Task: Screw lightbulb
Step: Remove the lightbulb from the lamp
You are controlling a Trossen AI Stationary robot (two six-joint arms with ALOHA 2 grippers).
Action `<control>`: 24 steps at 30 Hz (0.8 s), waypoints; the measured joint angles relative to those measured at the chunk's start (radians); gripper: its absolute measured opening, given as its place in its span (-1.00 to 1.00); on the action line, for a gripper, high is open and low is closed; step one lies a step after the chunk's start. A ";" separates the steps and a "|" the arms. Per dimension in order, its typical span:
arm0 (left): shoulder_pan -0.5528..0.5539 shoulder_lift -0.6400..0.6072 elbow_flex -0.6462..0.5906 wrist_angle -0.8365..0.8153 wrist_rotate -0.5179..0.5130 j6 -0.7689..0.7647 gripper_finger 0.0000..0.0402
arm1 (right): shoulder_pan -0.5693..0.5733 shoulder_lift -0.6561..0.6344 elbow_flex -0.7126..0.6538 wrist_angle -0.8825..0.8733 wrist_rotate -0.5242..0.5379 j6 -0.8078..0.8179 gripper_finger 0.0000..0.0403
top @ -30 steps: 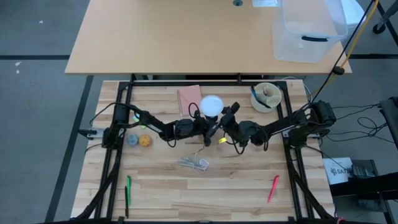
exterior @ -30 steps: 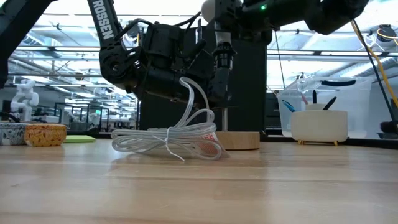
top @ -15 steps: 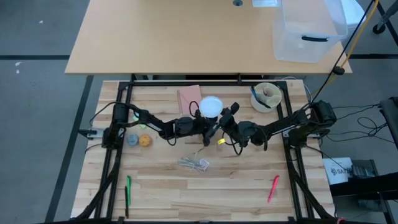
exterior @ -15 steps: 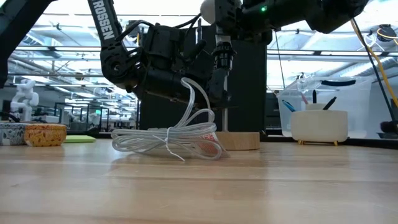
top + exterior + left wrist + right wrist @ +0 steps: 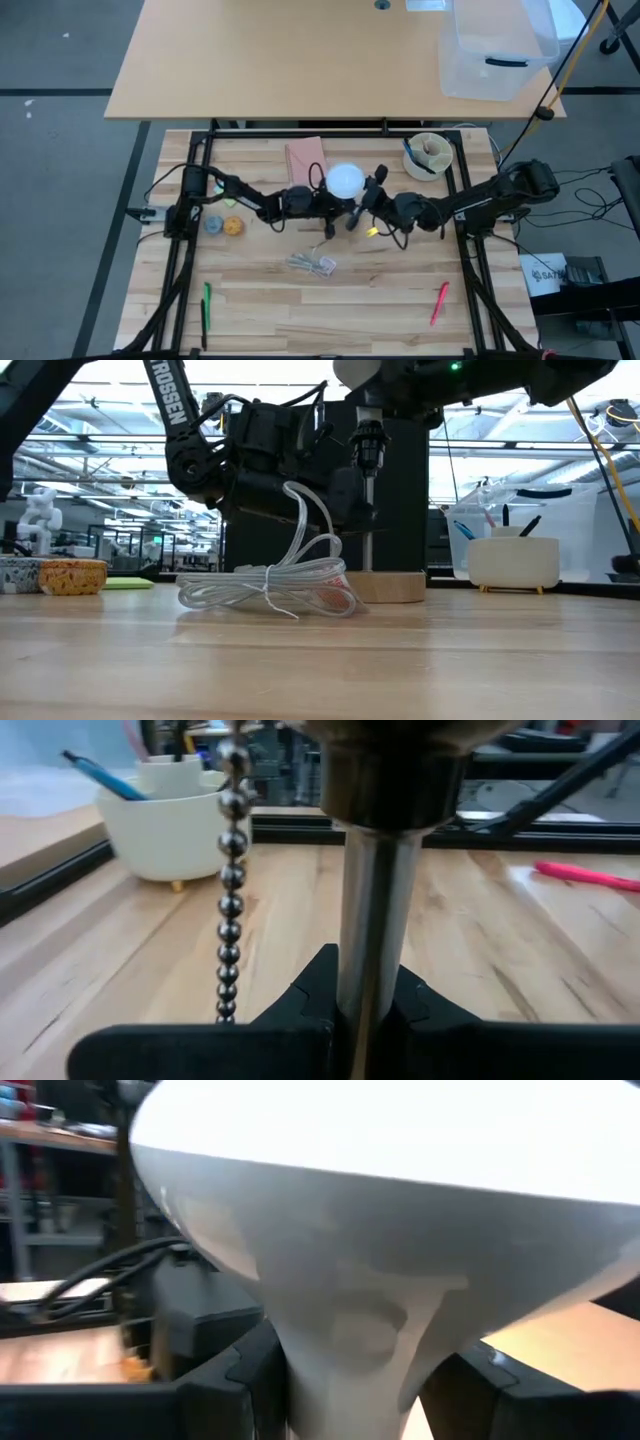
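The white lightbulb [image 5: 346,181] stands dome up over the dark socket [image 5: 368,438] at the top of a small lamp's metal stem [image 5: 369,520]. The stem rises from a round wooden disc [image 5: 386,587]. Whether the bulb's base is in the socket is hidden. My right gripper [image 5: 364,199] is part open around the bulb, and my left gripper [image 5: 327,201] is shut on the stem. A ball chain [image 5: 230,880] hangs beside the stem. My left gripper pinches the lamp's metal stem [image 5: 372,935] between its two fingers, level, from the table's left, with the fingers lying across it. The stem stands upright. My right gripper has the bulb's tapering neck [image 5: 352,1342] below the dome between its two fingers, level, from the table's right. The bulb is upright, dome up.
A whitish bundle of cord or wrapper [image 5: 313,263] lies near the lamp. A white bowl with pens [image 5: 428,156] stands far right and a pink pad [image 5: 305,156] far centre. A green pen [image 5: 206,305] and a red pen [image 5: 439,302] lie near the front. Small objects [image 5: 222,225] lie at the left.
The bulb has shifted a little toward the table's right and near edges, and slightly up in the low view. The bulb now stands over the stem's top. My left gripper has stayed on the stem.
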 joint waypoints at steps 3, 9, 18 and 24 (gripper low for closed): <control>0.005 0.000 0.000 -0.005 0.045 0.012 -0.88 | -0.015 -0.030 -0.021 -0.010 -0.075 0.008 -0.16; 0.006 0.000 -0.002 -0.007 0.188 0.044 -0.88 | -0.060 -0.054 -0.026 -0.063 -0.272 0.019 -0.15; 0.010 0.000 -0.003 -0.007 0.388 0.074 -0.88 | -0.128 -0.054 -0.026 -0.068 -0.607 0.014 -0.14; 0.010 0.001 -0.003 -0.012 0.480 0.082 -0.88 | -0.170 -0.052 -0.026 -0.069 -0.807 0.015 -0.14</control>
